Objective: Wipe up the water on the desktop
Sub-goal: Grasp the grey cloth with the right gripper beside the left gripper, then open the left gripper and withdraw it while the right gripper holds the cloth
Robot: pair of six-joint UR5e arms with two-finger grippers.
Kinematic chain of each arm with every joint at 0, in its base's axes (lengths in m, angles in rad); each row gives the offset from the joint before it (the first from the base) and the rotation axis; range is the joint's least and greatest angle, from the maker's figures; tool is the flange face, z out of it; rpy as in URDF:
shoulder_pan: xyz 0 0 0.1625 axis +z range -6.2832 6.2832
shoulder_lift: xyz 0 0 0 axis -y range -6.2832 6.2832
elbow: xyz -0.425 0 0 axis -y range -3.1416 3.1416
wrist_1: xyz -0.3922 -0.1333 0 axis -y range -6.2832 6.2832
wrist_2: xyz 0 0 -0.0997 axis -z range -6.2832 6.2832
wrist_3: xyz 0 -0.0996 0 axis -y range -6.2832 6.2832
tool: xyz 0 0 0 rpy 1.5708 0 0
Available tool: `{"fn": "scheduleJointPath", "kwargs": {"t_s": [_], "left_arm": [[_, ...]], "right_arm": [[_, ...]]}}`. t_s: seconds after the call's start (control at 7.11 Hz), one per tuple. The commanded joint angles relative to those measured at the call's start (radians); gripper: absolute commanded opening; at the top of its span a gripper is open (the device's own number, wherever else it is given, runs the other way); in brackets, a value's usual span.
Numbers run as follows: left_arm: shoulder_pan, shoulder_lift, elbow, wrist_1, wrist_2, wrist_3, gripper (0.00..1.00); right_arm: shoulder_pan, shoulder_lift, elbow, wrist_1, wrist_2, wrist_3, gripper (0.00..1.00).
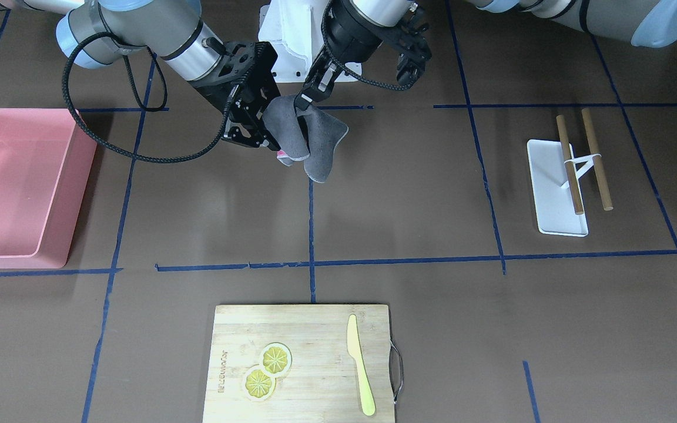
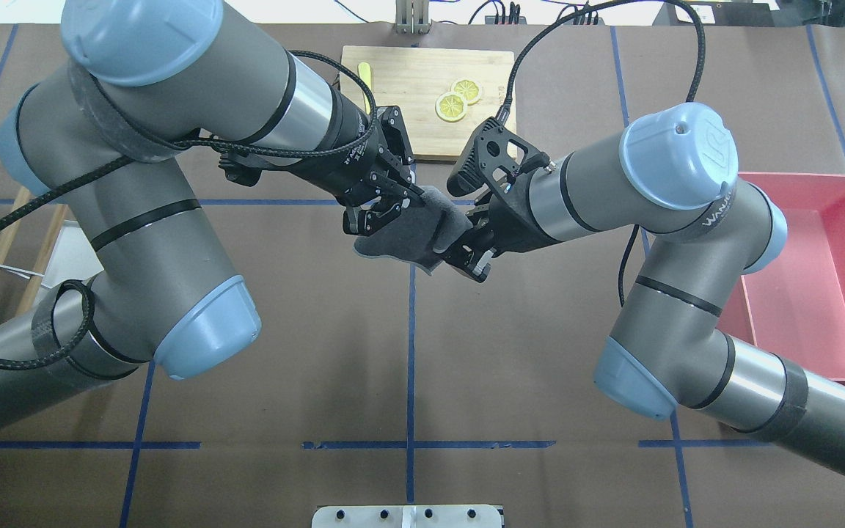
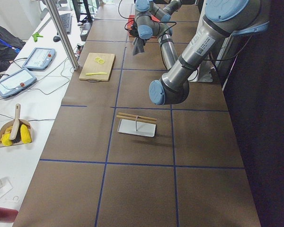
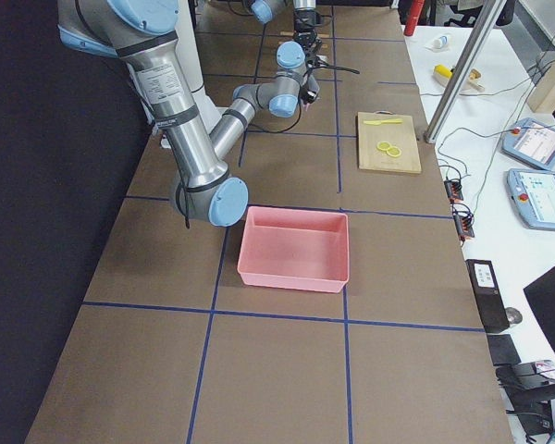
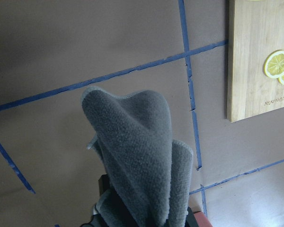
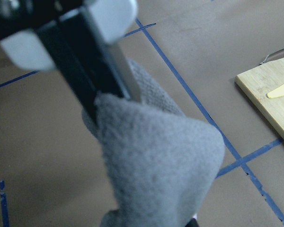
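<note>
Desktop (image 1: pixel 409 194): dark brown and marked off by blue tape lines. It lies below both grippers, and neither gripper touches it.
Cloth (image 1: pixel 315 141): grey and bunched, held up off the desktop between the two grippers. Its loose end hangs down over a blue tape line.
Left gripper (image 2: pixel 391 207): clenched on the upper edge of the cloth (the right wrist view shows one of its fingers pressed into the fabric).
Right gripper (image 2: pixel 470 253): right against the other side of the cloth. The fabric covers its fingers, so I cannot tell whether it grips or merely touches.
Cutting board (image 1: pixel 303 329): near the far edge from the robot, well apart from the grippers, with two lemon slices (image 1: pixel 268 370) and a yellow knife (image 1: pixel 360 364) on it.
Pink bin (image 1: pixel 50 235): on the robot's right side.
</note>
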Motion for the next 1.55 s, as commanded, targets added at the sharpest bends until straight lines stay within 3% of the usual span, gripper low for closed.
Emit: {"fn": "scheduleJointPath", "kwargs": {"t_s": [0.0,0.14,0.42,0.56,0.7,0.99,1.41], "left_arm": [[-0.001,0.002,-0.005,-0.001,0.000,0.007,0.12],[-0.001,0.009,-0.007,-0.002,-0.002,0.010,0.32],[-0.003,0.029,-0.036,-0.005,-0.006,0.162,1.00],[-0.003,0.075,-0.075,-0.007,-0.008,0.198,1.00],[-0.009,0.156,-0.147,0.004,-0.005,0.384,1.00],[-0.039,0.323,-0.263,0.042,-0.008,0.633,1.00],[-0.061,0.356,-0.280,0.380,0.005,1.232,1.00]], "right_arm": [[0.004,-0.002,0.003,0.000,-0.041,-0.009,0.00],[0.011,-0.002,0.004,0.000,-0.041,-0.015,0.00],[0.013,-0.002,0.004,-0.002,-0.041,-0.015,0.00],[0.014,-0.002,0.004,-0.011,-0.040,-0.012,0.00],[0.016,-0.010,0.004,-0.018,-0.040,0.002,0.00],[0.016,-0.004,0.029,-0.163,-0.046,0.040,0.00],[0.047,-0.012,0.055,-0.316,-0.061,0.254,0.00]]}}
